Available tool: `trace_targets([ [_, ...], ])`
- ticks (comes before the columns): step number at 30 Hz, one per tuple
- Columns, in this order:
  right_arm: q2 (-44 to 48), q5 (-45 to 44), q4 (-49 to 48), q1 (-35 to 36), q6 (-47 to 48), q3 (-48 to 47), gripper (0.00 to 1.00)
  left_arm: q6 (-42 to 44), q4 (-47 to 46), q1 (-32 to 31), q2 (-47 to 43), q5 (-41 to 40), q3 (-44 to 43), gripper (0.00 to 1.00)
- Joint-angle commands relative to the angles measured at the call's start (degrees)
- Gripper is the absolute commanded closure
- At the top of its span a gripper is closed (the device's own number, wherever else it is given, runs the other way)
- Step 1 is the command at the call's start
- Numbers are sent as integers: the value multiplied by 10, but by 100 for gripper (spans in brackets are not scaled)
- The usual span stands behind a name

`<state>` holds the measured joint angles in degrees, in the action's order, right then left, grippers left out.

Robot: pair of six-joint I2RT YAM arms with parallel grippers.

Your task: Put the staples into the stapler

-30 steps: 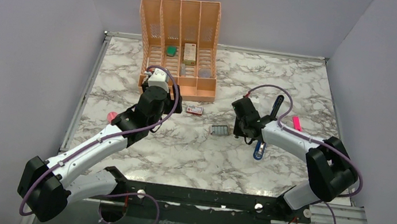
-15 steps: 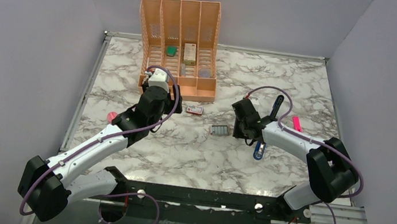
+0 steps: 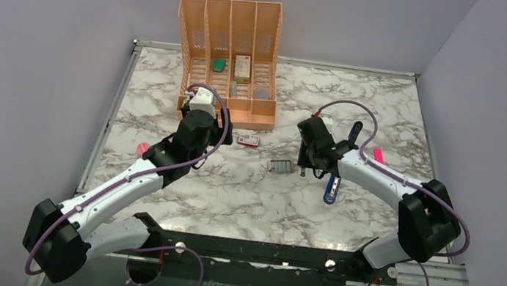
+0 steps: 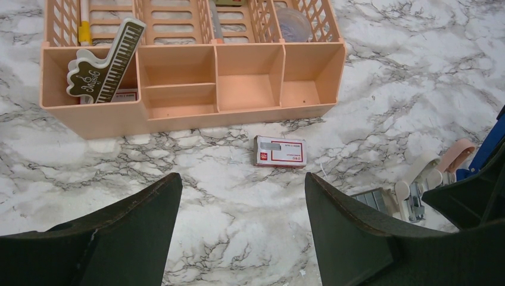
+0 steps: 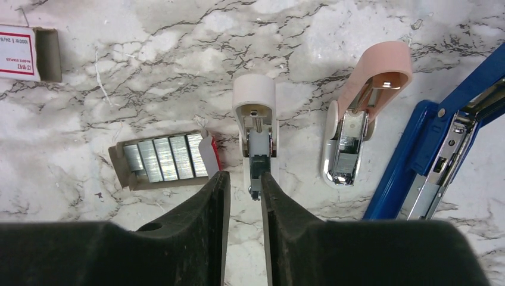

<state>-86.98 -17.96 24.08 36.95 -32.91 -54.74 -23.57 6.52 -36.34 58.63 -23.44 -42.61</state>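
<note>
Five grey staples (image 5: 167,158) fill their tray.

Bright, even light falls from above. The bench (image 3: 389,102) shows only soft, small shadows. Wrist pictures look sharp, with dark blurry fingers up close.

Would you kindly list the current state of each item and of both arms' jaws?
Blue stapler: open, silver channel exposed.
Grey tray of staple strips: out of sleeve, full.
Red-and-white cardboard sleeve: empty, lying flat.
Left gripper: jaws open, holding nothing.
Right gripper: jaws nearly shut, empty.
</note>
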Motion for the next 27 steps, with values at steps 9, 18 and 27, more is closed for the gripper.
trace_targets([
  [9, -24, -14, 27, -10, 2, -1, 85, -3, -7, 2, -1, -2, 3, 23],
  [18, -37, 1, 20, -14, 5, 8, 87, -4, -8, 2, 0, -2, 4, 23],
  [27, -47, 13, 8, -15, 6, 16, 87, -4, -7, 2, -1, -2, 4, 23],
])
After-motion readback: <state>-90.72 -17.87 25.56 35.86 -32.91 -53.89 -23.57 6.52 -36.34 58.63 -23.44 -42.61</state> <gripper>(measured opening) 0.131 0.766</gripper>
